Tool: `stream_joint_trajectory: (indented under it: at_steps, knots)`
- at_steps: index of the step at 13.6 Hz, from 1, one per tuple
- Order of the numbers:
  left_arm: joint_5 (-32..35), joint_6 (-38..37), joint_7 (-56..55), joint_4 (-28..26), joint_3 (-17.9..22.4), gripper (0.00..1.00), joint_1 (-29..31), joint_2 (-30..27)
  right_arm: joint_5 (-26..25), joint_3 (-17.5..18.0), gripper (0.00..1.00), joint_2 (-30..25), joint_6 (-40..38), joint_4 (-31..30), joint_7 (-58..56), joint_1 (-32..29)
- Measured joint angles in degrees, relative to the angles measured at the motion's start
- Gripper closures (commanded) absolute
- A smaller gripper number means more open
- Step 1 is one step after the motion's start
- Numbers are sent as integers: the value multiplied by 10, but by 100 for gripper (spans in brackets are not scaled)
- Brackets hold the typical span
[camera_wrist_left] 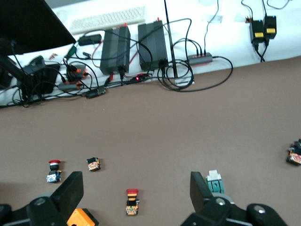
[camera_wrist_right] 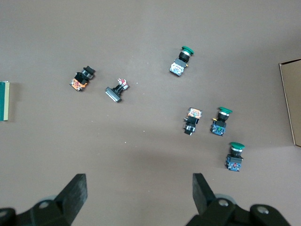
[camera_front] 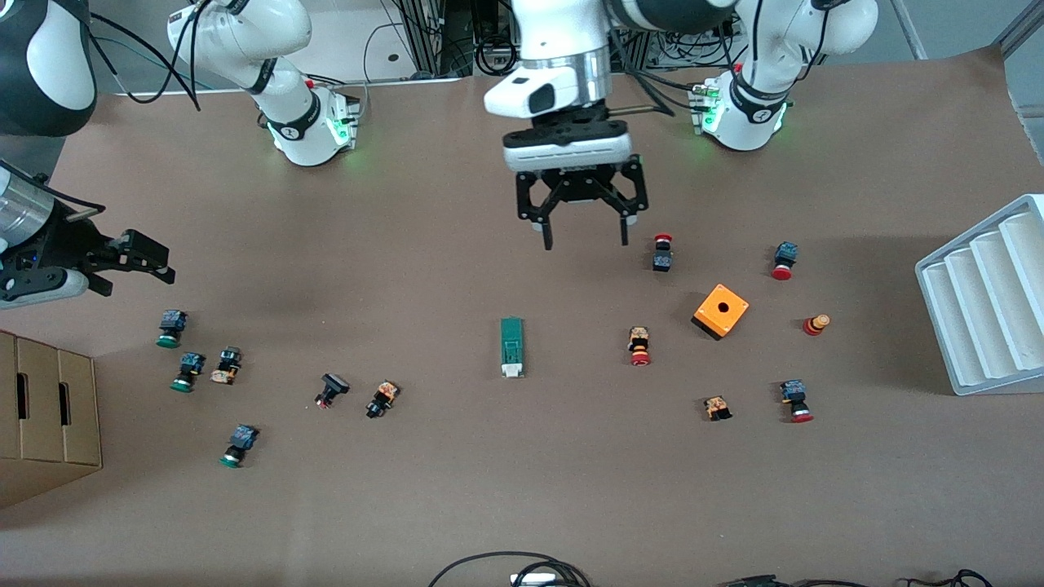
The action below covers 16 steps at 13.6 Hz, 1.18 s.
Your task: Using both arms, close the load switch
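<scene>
The load switch (camera_front: 511, 346), a narrow green block with a white tab at the end nearer the front camera, lies flat at mid-table. My left gripper (camera_front: 586, 242) hangs open and empty over the bare table between the arm bases and the switch. In the left wrist view the left gripper (camera_wrist_left: 135, 184) is open, and the switch (camera_wrist_left: 214, 181) shows partly hidden by one finger. My right gripper (camera_front: 159, 265) is open and empty over the right arm's end of the table. In the right wrist view the right gripper (camera_wrist_right: 139, 183) is open, and the switch (camera_wrist_right: 4, 101) shows at the frame's edge.
An orange square box (camera_front: 721, 311) and several red-capped pushbuttons (camera_front: 639, 346) lie toward the left arm's end. Several green-capped pushbuttons (camera_front: 188, 371) lie toward the right arm's end, near a cardboard box (camera_front: 49, 416). A white ribbed tray (camera_front: 979, 302) stands at the left arm's end.
</scene>
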Motion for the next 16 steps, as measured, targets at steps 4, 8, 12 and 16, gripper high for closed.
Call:
stream_joint_trajectory:
  at_steps: [4, 8, 12, 16]
  knots:
    - [-88, 4, 95, 0, 2, 0, 54, -29, 0, 0, 0, 0, 0, 0, 0, 0]
    - [-167, 2, 137, -1, 3, 0, 118, -40, 0, 0, 0, 0, 0, 0, 0, 0]
    - [-179, -38, 181, -3, 3, 0, 165, -53, 0, 0, 0, 0, 0, 0, 0, 0]
    - [-224, -51, 216, -14, 4, 0, 219, -62, 0, 0, 0, 0, 0, 0, -1, 0]
